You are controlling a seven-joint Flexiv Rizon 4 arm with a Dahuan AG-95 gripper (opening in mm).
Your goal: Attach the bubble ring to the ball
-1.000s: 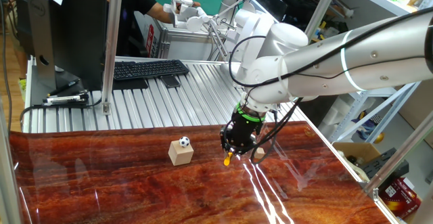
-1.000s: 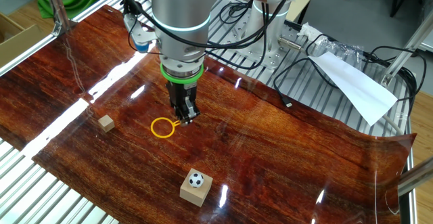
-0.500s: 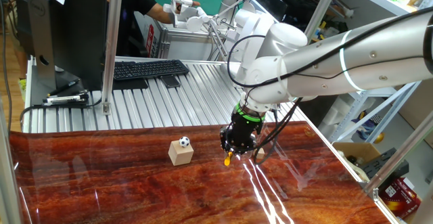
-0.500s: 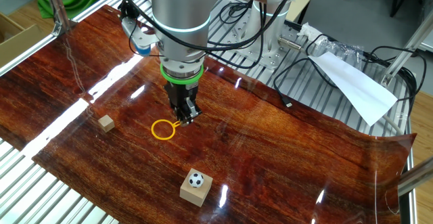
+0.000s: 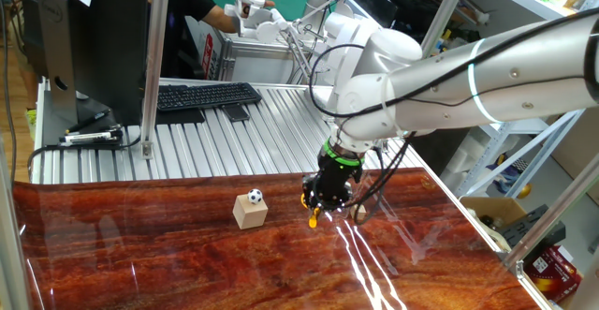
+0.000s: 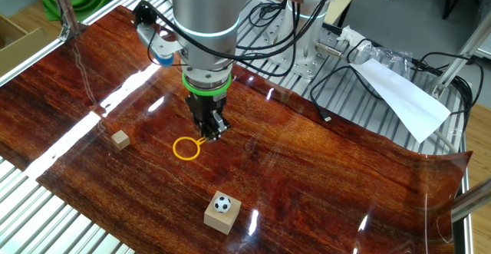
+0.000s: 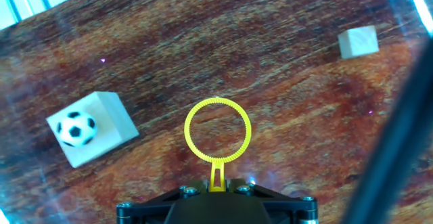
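Observation:
My gripper [image 6: 209, 133] is shut on the stem of the yellow bubble ring [image 6: 185, 147], holding it well above the red-brown wooden table. In the hand view the ring [image 7: 218, 130] sticks out ahead of the gripper [image 7: 215, 181]. The tiny black-and-white ball [image 7: 76, 129] sits on top of a tan wooden cube [image 7: 101, 116] to the ring's left. In the fixed views the ball [image 6: 222, 203] [image 5: 255, 197] rests on that cube [image 6: 222, 215] a short way from the gripper [image 5: 316, 214]. The ring shows only as an orange stub [image 5: 314, 222] in one fixed view.
A second, smaller tan cube [image 6: 120, 139] lies on the table on the other side of the ring, also in the hand view [image 7: 358, 42]. A keyboard [image 5: 206, 95] and a monitor [image 5: 89, 38] stand on the ribbed metal surface behind. Cables and white paper [image 6: 399, 93] lie past the table's edge.
The gripper with the ring has shifted slightly, a few pixels, with the wrist turning a little. The ball and cubes have not moved.

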